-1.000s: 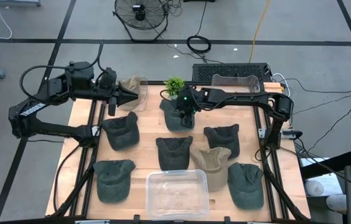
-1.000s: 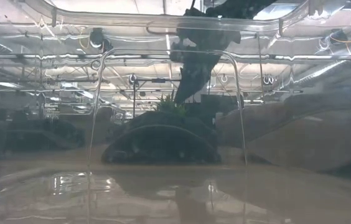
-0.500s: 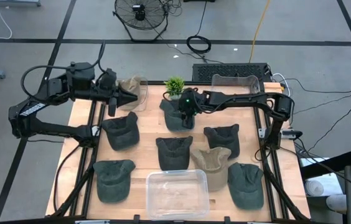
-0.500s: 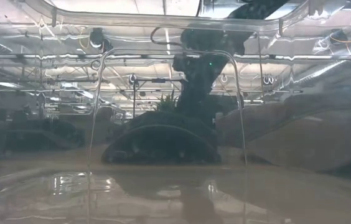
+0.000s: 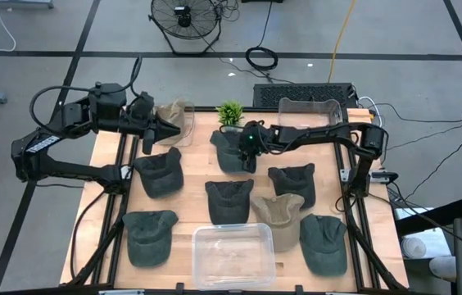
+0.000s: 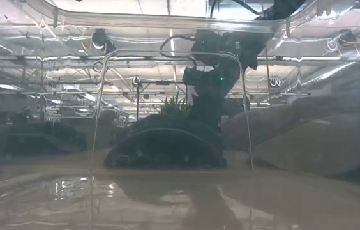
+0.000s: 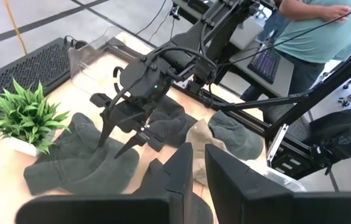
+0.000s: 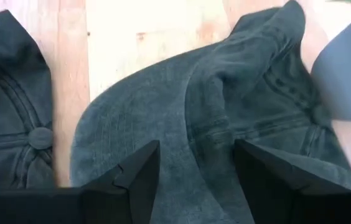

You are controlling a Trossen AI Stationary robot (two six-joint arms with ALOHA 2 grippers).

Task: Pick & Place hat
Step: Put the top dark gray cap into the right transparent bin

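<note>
The right gripper (image 5: 250, 152) hangs low over the dark hat (image 5: 233, 152) that lies near the bench's (image 5: 198, 190) far edge, just beside the small plant (image 5: 230, 112). Its 2 fingers (image 8: 139, 174) stand spread apart, released, with the hat's crown (image 8: 225, 124) showing between them; nothing is grasped, and whether the tips touch the cloth cannot be told. In the left wrist view the same gripper (image 7: 122, 134) points down at this hat (image 7: 79, 163), with the plant (image 7: 23, 118) at its side. The left gripper (image 5: 169, 129) waits near the far left corner, its fingers (image 7: 182, 171) drawn almost together with only a thin slit between them and nothing in it, just beside a tan hat (image 5: 178, 116). 5 more dark hats lie on the bench, among them 1 at the near left corner (image 5: 149, 236) and 1 at the near right (image 5: 323, 243), and a second tan hat (image 5: 278, 215) lies right of middle. A clear bin (image 5: 233, 254) sits at the near edge, and another clear bin (image 5: 311, 109) at the far right corner. A person in a teal shirt (image 7: 312, 28) stands beyond the bench.
</note>
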